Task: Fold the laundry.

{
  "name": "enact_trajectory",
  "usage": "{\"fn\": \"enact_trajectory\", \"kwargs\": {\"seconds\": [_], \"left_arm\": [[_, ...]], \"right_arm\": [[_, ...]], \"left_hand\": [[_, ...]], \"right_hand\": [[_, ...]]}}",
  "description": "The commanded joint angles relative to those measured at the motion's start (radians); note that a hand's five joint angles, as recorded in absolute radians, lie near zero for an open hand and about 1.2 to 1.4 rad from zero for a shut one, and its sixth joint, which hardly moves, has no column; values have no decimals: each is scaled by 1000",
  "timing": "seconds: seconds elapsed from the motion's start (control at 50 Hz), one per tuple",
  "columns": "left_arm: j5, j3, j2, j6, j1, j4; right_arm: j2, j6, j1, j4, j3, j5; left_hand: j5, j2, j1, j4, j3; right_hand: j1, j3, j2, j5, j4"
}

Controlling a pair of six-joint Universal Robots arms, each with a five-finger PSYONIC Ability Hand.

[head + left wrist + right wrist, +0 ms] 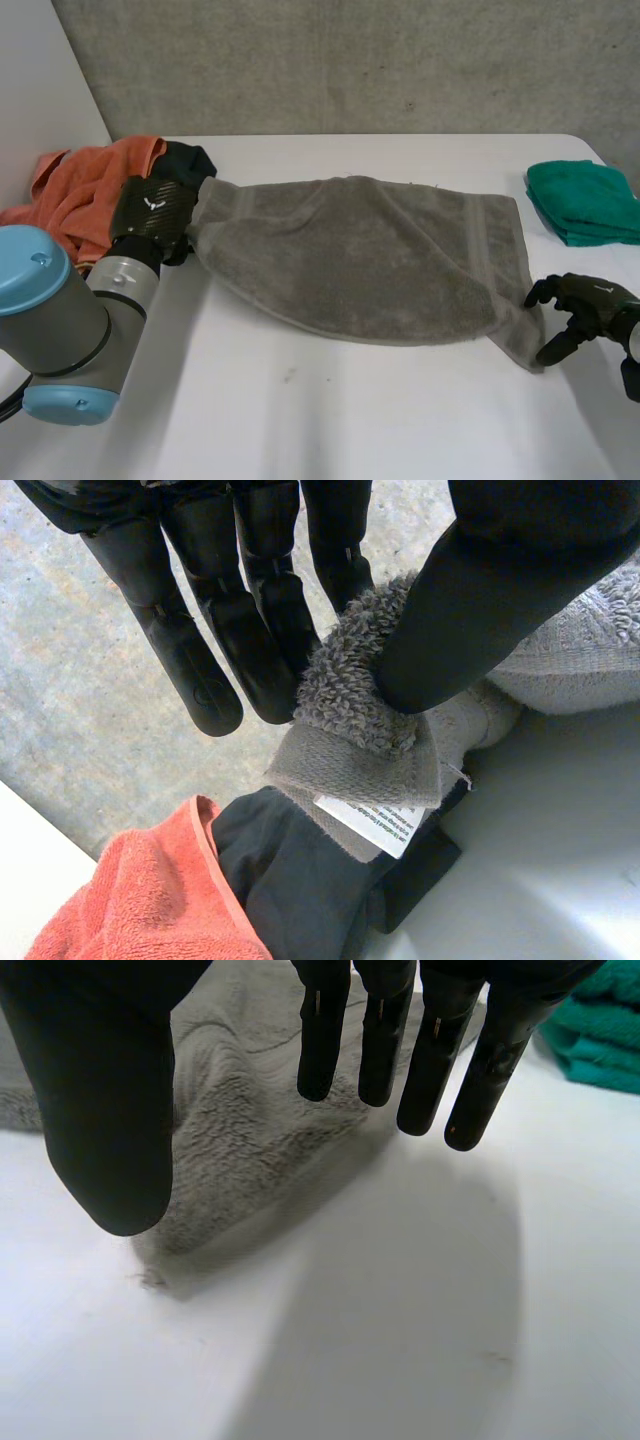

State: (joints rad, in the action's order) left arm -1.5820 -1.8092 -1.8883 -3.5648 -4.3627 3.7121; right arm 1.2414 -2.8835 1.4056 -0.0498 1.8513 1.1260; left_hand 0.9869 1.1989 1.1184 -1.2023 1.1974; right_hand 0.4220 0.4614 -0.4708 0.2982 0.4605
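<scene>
A grey towel (pixel 360 255) lies spread across the middle of the white table, folded over with a curved near edge. My left hand (pixel 155 210) pinches its left corner (pixel 355 705) between thumb and fingers, above a white care label (pixel 375 825). My right hand (pixel 585 310) hovers just right of the towel's near right corner (pixel 200 1215), fingers (pixel 430 1070) straight and apart from the thumb, holding nothing.
An orange cloth (pixel 85 190) and a black garment (pixel 300 875) are piled at the table's left edge, under the left hand. A folded green towel (pixel 585 200) lies at the far right. Bare table (pixel 350 420) stretches along the front.
</scene>
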Motion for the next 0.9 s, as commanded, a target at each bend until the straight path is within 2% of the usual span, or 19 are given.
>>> {"fn": "enact_trajectory", "kwargs": {"seconds": [0.02,0.14,0.22,0.26,0.32,0.46,0.54,0.64,0.78,0.84,0.9], "left_arm": [[0,-1,0,0,-6,0],[0,-1,0,-2,-6,0],[0,1,2,-2,-6,-8],[0,1,2,-3,-6,-23],[0,1,2,-5,-5,-44],[2,-6,43,-14,-5,-156],[2,-12,83,-22,-3,-237],[2,-44,153,-60,-12,-369],[3,-142,294,-242,-38,-651],[7,-206,360,-316,-26,-767],[16,-254,413,-356,-12,-828]], "right_arm": [[-25,-85,9,28,-17,-28],[-60,-108,13,42,-37,-25],[-88,-109,27,54,-52,-20],[-108,-108,38,59,-64,-17],[-114,-93,44,53,-78,-15],[-48,-25,47,39,-67,-35],[55,156,36,-25,-61,-35],[110,483,20,-215,-78,-17],[167,902,-114,-540,-86,30],[203,1027,-155,-657,-75,31],[213,1073,-166,-687,-75,23]], "left_hand": [[235,197,278,-194,199],[235,197,278,-194,199],[235,197,278,-194,199],[235,197,278,-194,199],[235,197,278,-194,199],[235,197,278,-194,199],[235,197,278,-194,199],[235,197,278,-194,199],[235,197,278,-194,199],[235,197,278,-194,199],[235,197,278,-194,199]], "right_hand": [[133,93,-84,82,94],[156,117,-107,105,118],[285,246,-236,234,246],[502,462,-453,451,463],[973,933,-924,922,934],[974,935,-926,924,936],[974,935,-926,924,936],[974,935,-926,924,936],[974,935,-926,924,936],[974,935,-926,924,936],[974,935,-926,924,936]]}}
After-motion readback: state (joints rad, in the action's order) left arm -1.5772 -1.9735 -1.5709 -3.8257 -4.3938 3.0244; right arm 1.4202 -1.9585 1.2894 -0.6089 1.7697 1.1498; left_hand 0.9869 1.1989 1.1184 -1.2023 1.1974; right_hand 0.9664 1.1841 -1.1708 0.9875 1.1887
